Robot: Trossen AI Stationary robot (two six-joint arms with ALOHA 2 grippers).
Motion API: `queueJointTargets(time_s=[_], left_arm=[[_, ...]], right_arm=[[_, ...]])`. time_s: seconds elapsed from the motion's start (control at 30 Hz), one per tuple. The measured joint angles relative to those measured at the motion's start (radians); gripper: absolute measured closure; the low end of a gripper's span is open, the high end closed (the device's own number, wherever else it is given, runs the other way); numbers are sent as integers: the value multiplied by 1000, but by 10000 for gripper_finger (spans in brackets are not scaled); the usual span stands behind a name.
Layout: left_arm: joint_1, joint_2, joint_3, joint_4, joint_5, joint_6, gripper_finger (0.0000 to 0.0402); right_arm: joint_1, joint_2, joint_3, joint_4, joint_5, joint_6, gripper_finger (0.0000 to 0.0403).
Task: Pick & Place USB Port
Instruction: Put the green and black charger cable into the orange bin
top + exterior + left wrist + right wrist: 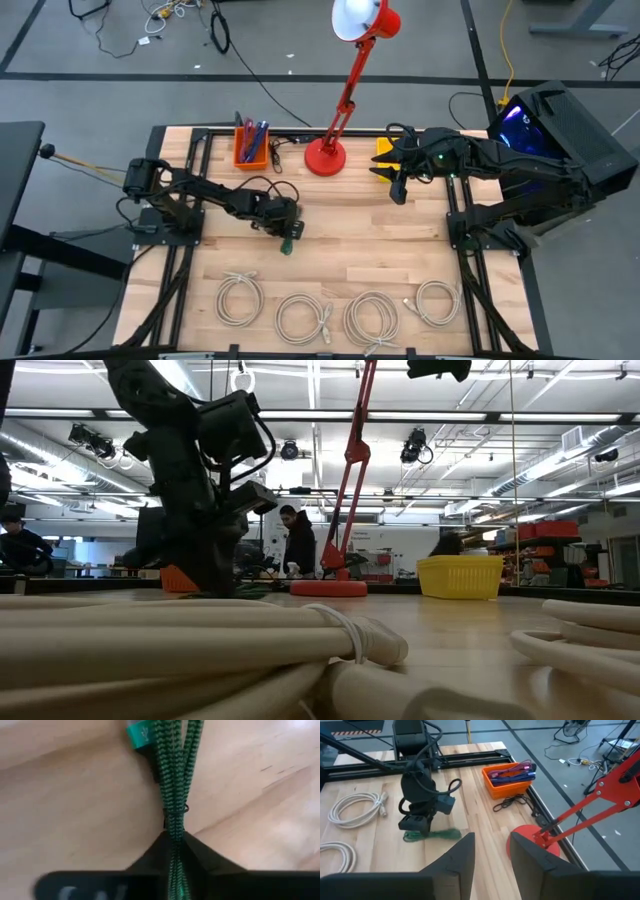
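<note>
Judging by position, the pick is made and the placing is not: the green cable (pixel 172 780) is gripped but lies low against the wooden surface (pixel 360 225), mid-left. Left gripper (pixel 287 237) is clenched on the cable bundle, its green plug (pixel 137 734) pointing away from the wrist. Farther off, right gripper (pixel 398 188) hangs released beside the red lamp (pixel 325 155), holding nothing. No destination is evident.
</note>
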Motion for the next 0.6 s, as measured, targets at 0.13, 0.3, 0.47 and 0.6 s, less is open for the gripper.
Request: queueJointTargets(time_s=[0.13,0.3,0.47,0.6], left_arm=[[14,3,2,31,-5,41,387],[20,-8,0,40,12,46,387],[20,-71,37,-26,-23,75,387],[19,-148,190,-272,-112,191,387]], right_arm=[[0,0,0,2,0,10,279],[0,0,0,3,32,17,279],[-4,0,0,2,46,18,279],[-21,1,0,3,53,18,279]])
